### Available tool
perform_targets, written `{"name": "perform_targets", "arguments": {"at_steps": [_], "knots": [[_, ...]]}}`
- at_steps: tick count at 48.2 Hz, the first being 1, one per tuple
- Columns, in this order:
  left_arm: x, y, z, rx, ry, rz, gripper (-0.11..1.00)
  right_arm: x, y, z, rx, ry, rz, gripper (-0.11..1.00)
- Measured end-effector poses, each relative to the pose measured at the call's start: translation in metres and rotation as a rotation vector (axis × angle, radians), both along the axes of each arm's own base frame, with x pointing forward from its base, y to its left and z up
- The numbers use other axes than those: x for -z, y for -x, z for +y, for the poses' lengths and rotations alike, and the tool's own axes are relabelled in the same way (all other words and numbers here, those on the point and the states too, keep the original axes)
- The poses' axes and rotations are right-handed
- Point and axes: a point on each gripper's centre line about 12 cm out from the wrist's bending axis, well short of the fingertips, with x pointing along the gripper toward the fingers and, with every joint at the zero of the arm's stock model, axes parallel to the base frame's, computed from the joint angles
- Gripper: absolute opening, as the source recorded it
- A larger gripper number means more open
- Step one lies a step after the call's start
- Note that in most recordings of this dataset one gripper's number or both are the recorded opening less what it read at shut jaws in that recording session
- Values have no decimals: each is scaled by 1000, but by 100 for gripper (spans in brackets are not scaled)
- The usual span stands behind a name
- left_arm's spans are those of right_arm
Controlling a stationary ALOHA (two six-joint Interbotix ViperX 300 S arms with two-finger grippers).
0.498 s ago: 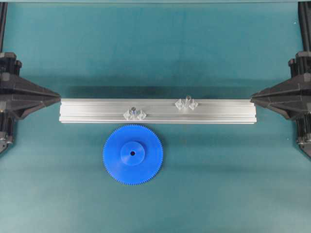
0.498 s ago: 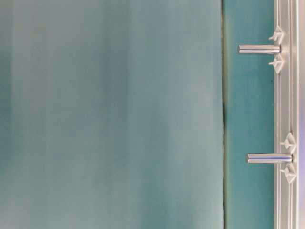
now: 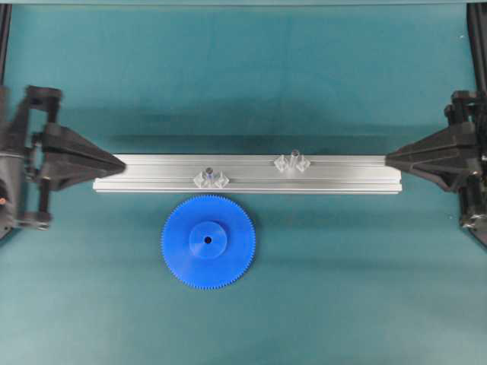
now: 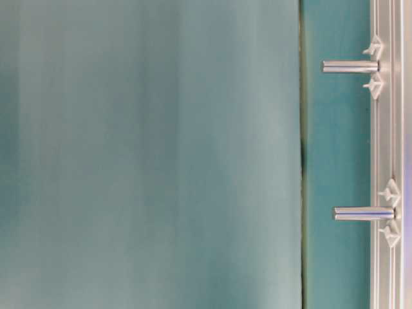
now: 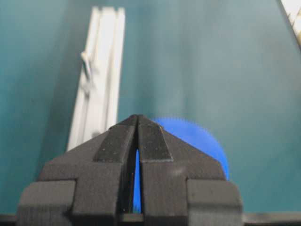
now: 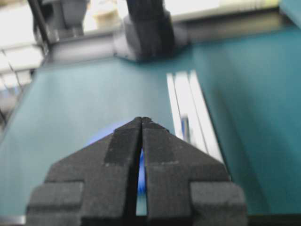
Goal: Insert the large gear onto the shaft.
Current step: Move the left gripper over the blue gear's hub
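Both grippers, left and right, pressed together, empty. Large gear untouched on mat; approach step. Next: spread, grasp rim, carry to shaft.

Overhead view looks straight down on the aluminium rail. Table-level view sits close to the rail, rotated sideways, pins horizontal. Wrist views look along the rail from opposite ends; all four share it.
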Motion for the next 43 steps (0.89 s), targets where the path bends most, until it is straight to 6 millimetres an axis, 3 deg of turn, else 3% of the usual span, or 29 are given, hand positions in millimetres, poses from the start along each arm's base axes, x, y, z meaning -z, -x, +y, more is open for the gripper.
{"name": "perform_targets", "arguments": {"at_steps": [17, 43], "knots": [[13, -55, -12, 64, -69, 179, -1, 15, 1, 1, -11, -9, 190, 6], [33, -100, -21, 82, -73, 364, 0, 32, 0, 2, -16, -12, 328, 6]]}}
